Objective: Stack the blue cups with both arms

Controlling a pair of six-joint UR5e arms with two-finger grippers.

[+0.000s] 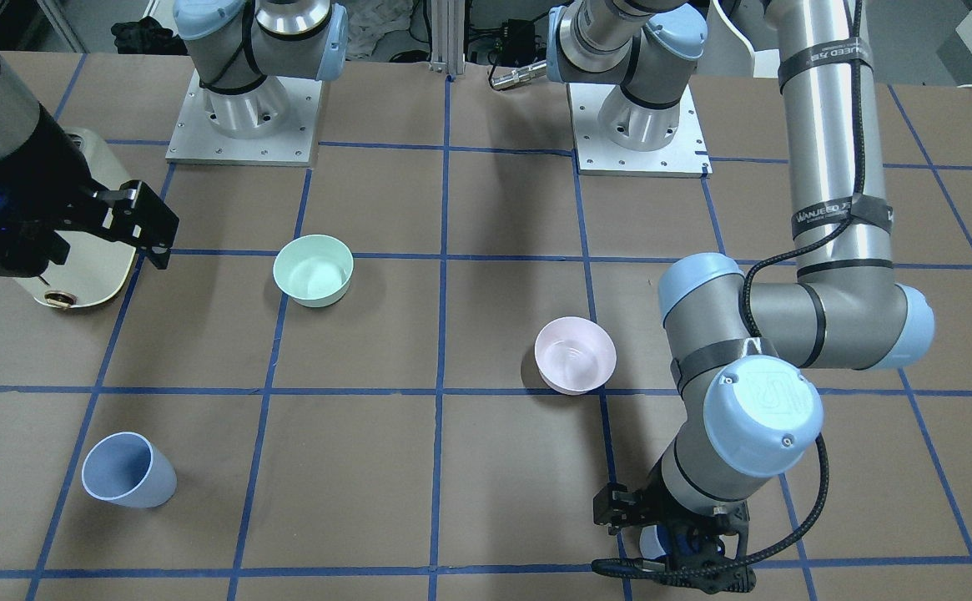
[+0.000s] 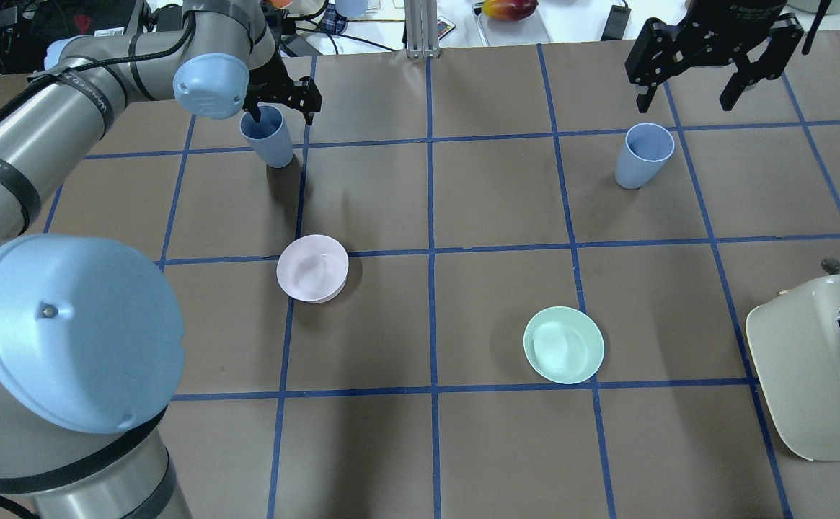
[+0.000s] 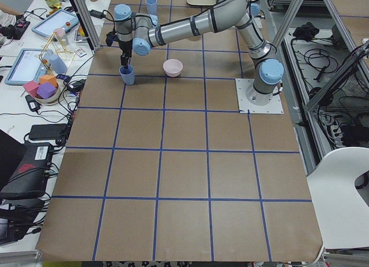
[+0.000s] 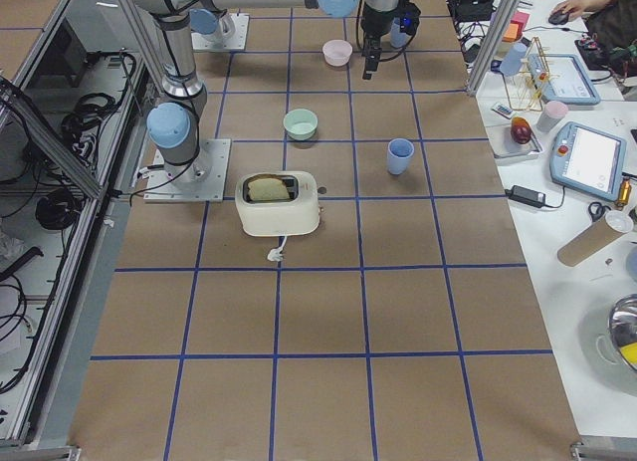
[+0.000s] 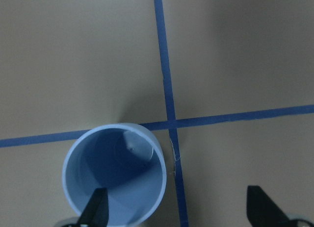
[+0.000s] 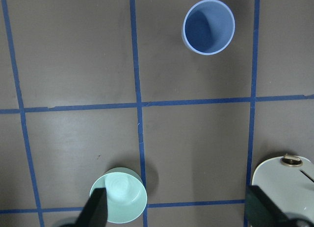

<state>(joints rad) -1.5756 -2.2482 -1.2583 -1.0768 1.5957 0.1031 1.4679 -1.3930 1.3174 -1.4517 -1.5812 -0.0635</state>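
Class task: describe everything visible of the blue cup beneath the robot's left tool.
The blue cup is a pale blue, handleless tapered tumbler, seemingly plastic, empty. It stands upright on the brown table beside a blue tape crossing. The open left tool is at its rim, one finger over the mouth; contact is unclear.

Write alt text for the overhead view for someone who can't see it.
The open left gripper is at the rim of a blue cup at the far left, contact unclear; the open right gripper hovers apart from the other blue cup. A pink bowl, a green bowl and a toaster sit nearer.
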